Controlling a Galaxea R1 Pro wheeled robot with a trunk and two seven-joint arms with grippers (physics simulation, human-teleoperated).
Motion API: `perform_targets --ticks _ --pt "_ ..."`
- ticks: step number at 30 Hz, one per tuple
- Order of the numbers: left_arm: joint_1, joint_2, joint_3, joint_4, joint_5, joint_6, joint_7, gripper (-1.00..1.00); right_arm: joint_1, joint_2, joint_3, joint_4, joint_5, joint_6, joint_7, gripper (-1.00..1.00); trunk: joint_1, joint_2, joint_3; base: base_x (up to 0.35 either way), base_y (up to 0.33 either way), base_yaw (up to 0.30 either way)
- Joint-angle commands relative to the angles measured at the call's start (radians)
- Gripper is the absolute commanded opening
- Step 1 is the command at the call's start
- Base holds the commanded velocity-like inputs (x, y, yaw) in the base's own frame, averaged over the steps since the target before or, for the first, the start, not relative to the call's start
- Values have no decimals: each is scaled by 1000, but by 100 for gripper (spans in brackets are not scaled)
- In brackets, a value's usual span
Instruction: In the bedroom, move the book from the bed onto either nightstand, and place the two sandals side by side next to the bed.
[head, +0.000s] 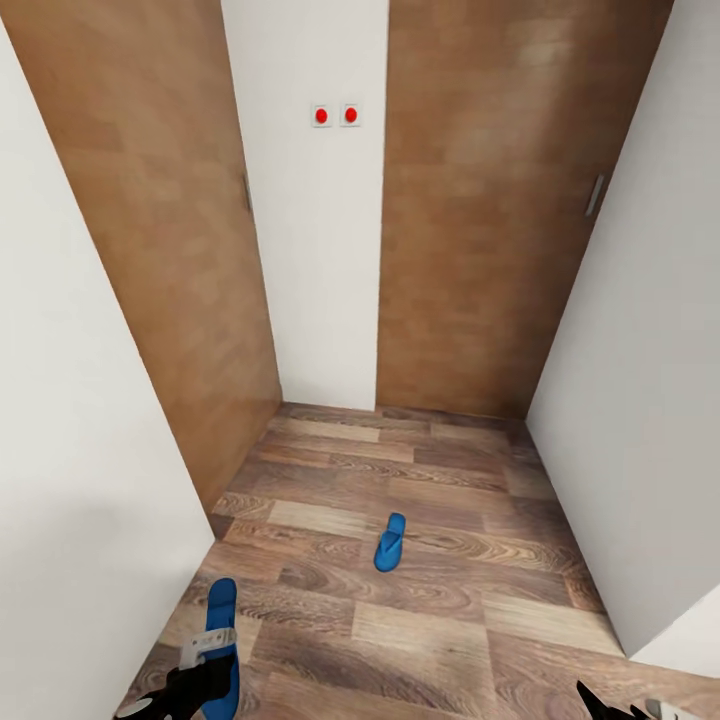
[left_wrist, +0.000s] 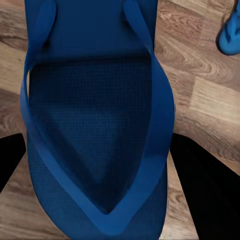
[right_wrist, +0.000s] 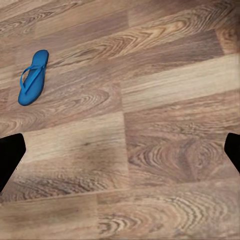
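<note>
Fingers of the left gripper stand wide apart on both sides of the near blue sandal. They are closed on its edges and hold it. This sandal is held above the wood-plank floor by the white wall. The right gripper is open, above bare floor. The second sandal lies well apart, toward the brown doors. No bed or book is visible from here.

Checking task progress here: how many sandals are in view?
2. One sandal is held by the left gripper, between its fingers; the other sandal lies further out on the floor.
</note>
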Motion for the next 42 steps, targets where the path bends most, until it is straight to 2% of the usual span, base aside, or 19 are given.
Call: perform_targets --ticks 1,19,42 --pt "0 0 3 -1 9 8 -5 -100 -1 0 -4 2 -3 0 8 100 0 0 -1 153 209 -43" --pt "0 0 2 -1 9 8 -5 -100 -1 0 -4 2 -3 0 8 100 0 0 -1 148 113 -6" --pt "0 0 2 -1 9 8 -5 -100 -1 0 -3 3 -3 0 8 100 0 0 -1 91 49 0"
